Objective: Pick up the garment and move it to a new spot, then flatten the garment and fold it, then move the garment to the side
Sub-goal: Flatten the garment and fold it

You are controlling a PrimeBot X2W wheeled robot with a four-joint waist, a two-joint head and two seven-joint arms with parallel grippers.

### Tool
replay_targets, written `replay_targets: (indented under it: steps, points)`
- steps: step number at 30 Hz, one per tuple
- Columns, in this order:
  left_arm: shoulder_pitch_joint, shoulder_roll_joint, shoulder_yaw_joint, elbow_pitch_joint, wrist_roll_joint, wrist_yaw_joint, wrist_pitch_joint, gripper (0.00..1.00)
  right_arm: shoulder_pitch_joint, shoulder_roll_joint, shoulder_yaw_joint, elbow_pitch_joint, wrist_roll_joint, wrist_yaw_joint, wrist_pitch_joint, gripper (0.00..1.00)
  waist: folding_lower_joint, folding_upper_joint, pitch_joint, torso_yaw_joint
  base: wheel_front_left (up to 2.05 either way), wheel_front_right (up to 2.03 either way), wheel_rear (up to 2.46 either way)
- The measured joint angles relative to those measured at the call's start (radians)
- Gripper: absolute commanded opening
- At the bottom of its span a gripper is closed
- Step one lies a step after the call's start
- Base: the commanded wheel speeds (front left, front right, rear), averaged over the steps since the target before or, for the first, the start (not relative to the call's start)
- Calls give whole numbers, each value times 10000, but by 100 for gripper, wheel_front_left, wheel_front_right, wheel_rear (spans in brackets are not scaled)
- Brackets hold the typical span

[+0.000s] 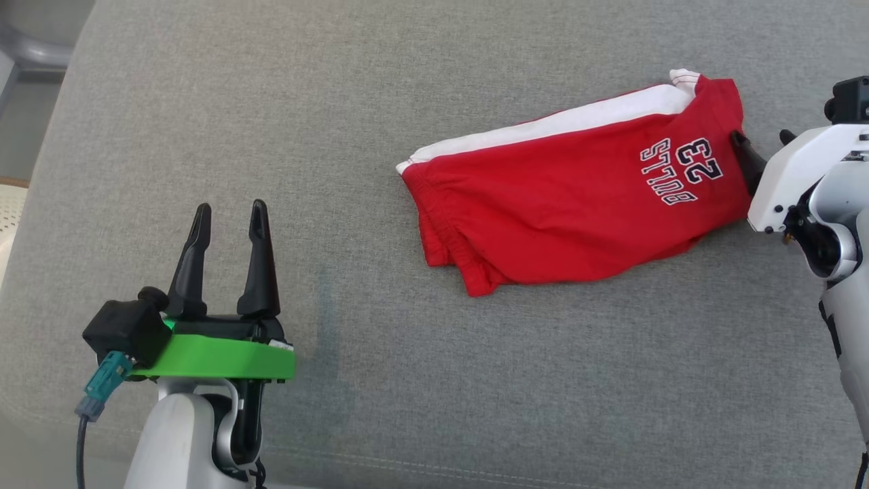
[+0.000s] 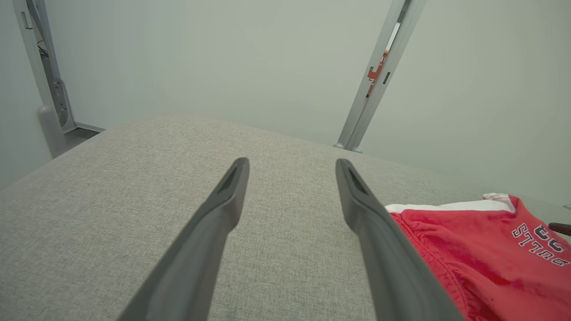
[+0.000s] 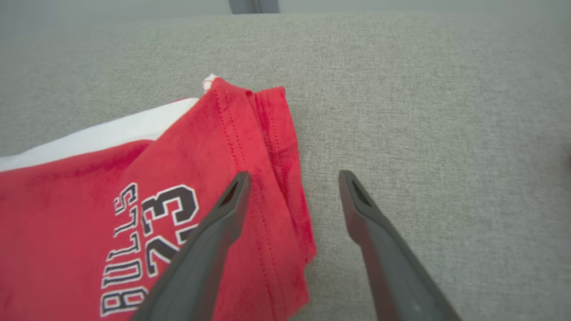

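Observation:
The garment (image 1: 577,197) is a pair of red shorts with a white side stripe and "BULLS 23" print, lying folded on the grey cushion at the right. My right gripper (image 1: 764,142) is open at its right hem edge; in the right wrist view (image 3: 294,178) one finger hovers over the red hem (image 3: 276,147) and the other over bare fabric, holding nothing. My left gripper (image 1: 227,210) stands open and empty at the lower left, well away from the shorts. The left wrist view shows its open fingers (image 2: 292,165) with the garment (image 2: 490,249) off to the right.
The grey upholstered surface (image 1: 380,102) spreads across the scene, with a stitched seam along its front edge (image 1: 407,465). Its left edge drops off toward a floor and a pale object (image 1: 10,210). Metal frame posts (image 2: 374,76) stand behind the surface against a pale wall.

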Motion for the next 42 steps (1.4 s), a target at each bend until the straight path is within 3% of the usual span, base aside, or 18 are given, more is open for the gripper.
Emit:
replay_targets:
  steps: [5, 14, 15, 16, 24, 31, 37, 42]
  points:
    - [-2, -8, -222, -86, -130, -36, 0, 100, -387, 215, -642, 660, -443, 0, 90, 100, 0, 0, 227, 328, 0, 0, 0]
    - [-3, -8, -324, -96, -288, -40, 0, 100, -552, 537, -934, 1459, -1124, -8, 322, 99, 0, 0, 430, 774, 0, 0, 0]
    - [-3, -8, -330, -96, -295, -40, 0, 100, -546, 562, -928, 1488, -1179, -10, 357, 46, 0, 0, 420, 778, 0, 0, 0]
    - [-4, -10, -328, -96, -303, -42, 0, 100, -534, 589, -928, 1513, -1237, -10, 368, 2, 0, 0, 398, 773, 0, 0, 0]
    - [34, -12, -328, 59, -265, -44, -2, 100, 165, 593, -1206, 1076, -1799, 15, -142, 0, 0, 0, 70, 501, 0, 0, 0]
    - [291, -19, -353, 322, -209, -46, -13, 100, 1184, 353, -1992, -339, -2418, 6, -322, 0, 0, 0, -399, 30, 0, 0, 0]
    - [389, -33, -700, 558, -125, -54, -13, 100, 1989, 19, -2909, -1726, -3177, 2, 226, 0, 0, 0, -875, -284, 0, 0, 0]
    - [401, -27, -731, 616, -134, -54, -13, 100, 2290, 136, -2489, -3047, -3419, 0, 857, 0, 0, 0, -1232, -428, 0, 0, 0]
